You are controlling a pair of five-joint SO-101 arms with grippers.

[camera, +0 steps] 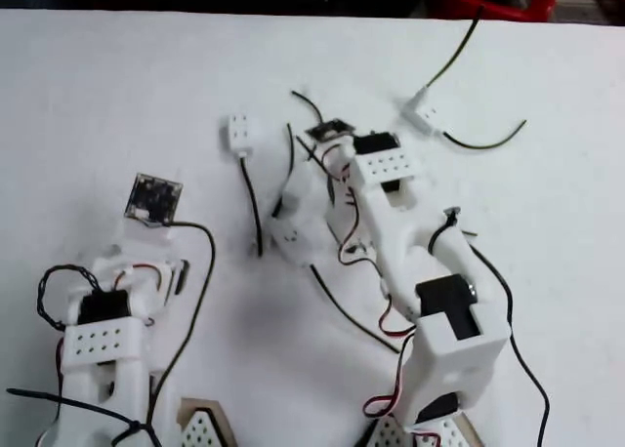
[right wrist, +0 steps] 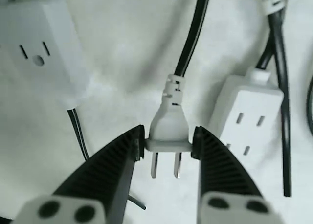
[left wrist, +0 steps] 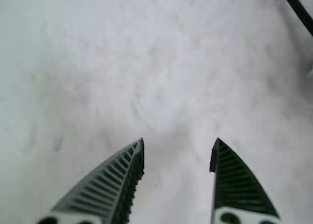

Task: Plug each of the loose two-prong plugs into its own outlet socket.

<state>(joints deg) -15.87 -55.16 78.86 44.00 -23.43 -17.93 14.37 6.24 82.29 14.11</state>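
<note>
The right gripper [right wrist: 168, 136] clamps the white plug [right wrist: 168, 125] by its flange at mid-table. The plug's long axis runs along the fingers. Its prongs [right wrist: 165, 165] point back toward the wrist and its cord [right wrist: 193, 33] leads away. A socket [right wrist: 247, 119] lies just beside it, slots up, so the plug probably needs turning over first. A second socket [right wrist: 41, 48] lies farther off. The left gripper [left wrist: 178, 150] hangs open over bare table [left wrist: 146, 62] at near left, well apart.
</note>
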